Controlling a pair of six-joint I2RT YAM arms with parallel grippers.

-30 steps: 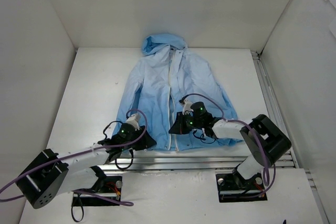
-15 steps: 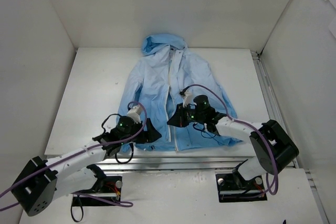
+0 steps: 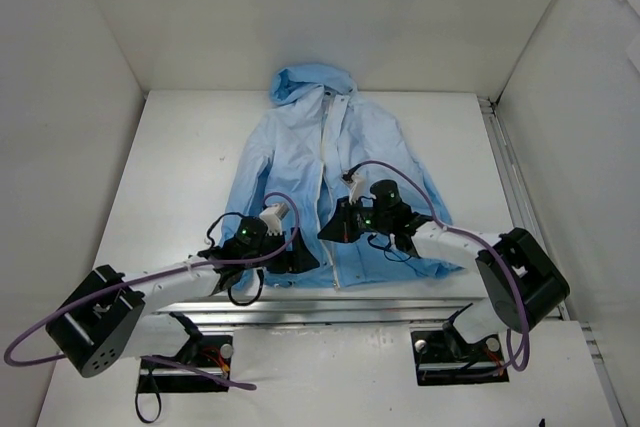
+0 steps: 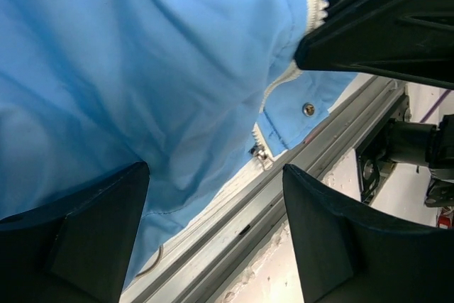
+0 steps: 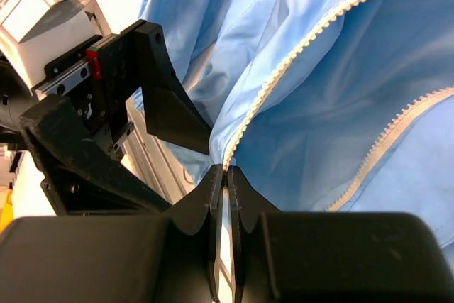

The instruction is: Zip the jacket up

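The light-blue jacket (image 3: pixel 320 162) lies flat on the white table, hood at the far end and front open along the white zipper strip (image 3: pixel 326 177). My left gripper (image 3: pixel 305 259) stands open over the near hem, left of the zipper. In the left wrist view its fingers (image 4: pixel 78 239) straddle hem fabric (image 4: pixel 142 69), with the metal zipper slider (image 4: pixel 261 152) and a snap (image 4: pixel 308 109) just ahead. My right gripper (image 3: pixel 325 232) is shut on the zipper strip's edge; the right wrist view shows its tips (image 5: pixel 225 172) pinching the toothed tape (image 5: pixel 284 69), lifting the jacket's edge (image 5: pixel 355 104).
An aluminium rail (image 3: pixel 350 307) runs along the table's near edge, right below the hem (image 4: pixel 284 196). Another rail (image 3: pixel 510 177) lines the right side. White walls enclose the table on three sides. The two grippers sit close together, the left one's body (image 5: pixel 142 83) showing at the left of the right wrist view.
My left gripper has opened and slid right along the hem toward the zipper's lower end. The right gripper shifted slightly away from the near edge, still shut on the zipper strip.
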